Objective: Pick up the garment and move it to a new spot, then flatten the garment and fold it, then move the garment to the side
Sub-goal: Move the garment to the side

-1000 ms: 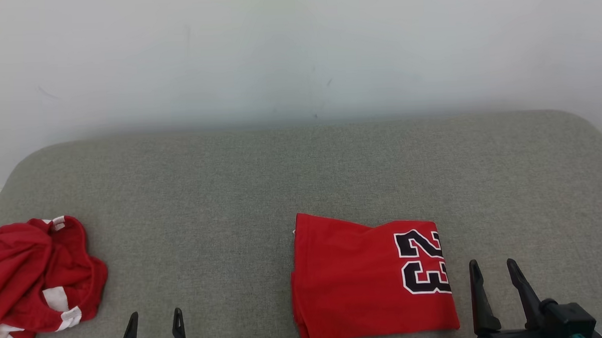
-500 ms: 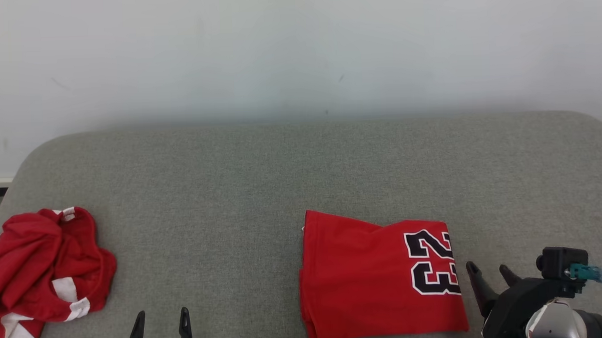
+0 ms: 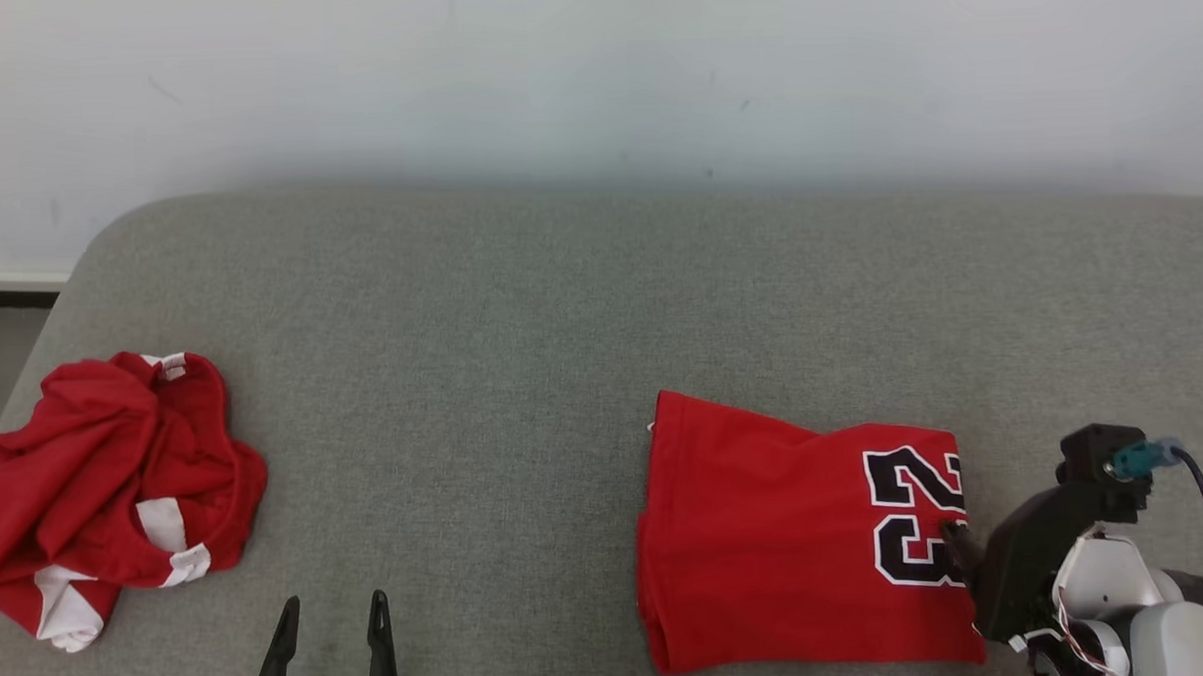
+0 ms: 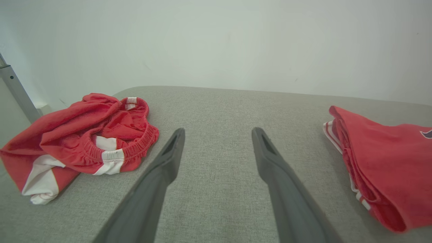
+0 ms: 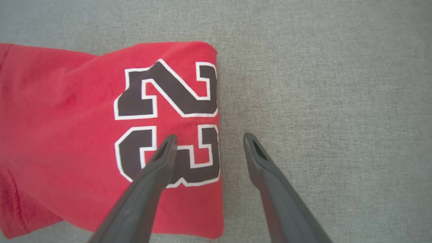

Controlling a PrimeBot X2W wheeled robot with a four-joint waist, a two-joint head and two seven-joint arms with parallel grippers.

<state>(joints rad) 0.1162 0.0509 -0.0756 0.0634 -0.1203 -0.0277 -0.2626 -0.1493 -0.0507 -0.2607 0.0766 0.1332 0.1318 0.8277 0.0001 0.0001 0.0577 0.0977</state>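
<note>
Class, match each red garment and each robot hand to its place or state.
Things:
1. crumpled garment
2. folded garment
3. left hand
4. right hand

Places or states:
A. bunched up, at the left
B. open, straddling the garment edge beside the printed 23
C. flat, at the right
D. open, between both garments

Pairs: 1-A, 2-C, 3-D, 4-B.

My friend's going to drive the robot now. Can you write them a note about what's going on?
Left gripper: open, empty, above bare grey cushion.
Right gripper: open, straddling the right edge of the folded red garment, one finger over its 23 print.
Done: that garment is folded.
To do: grip it and move it aside. A crumpled red garment lies at the cushion's left end.
</note>
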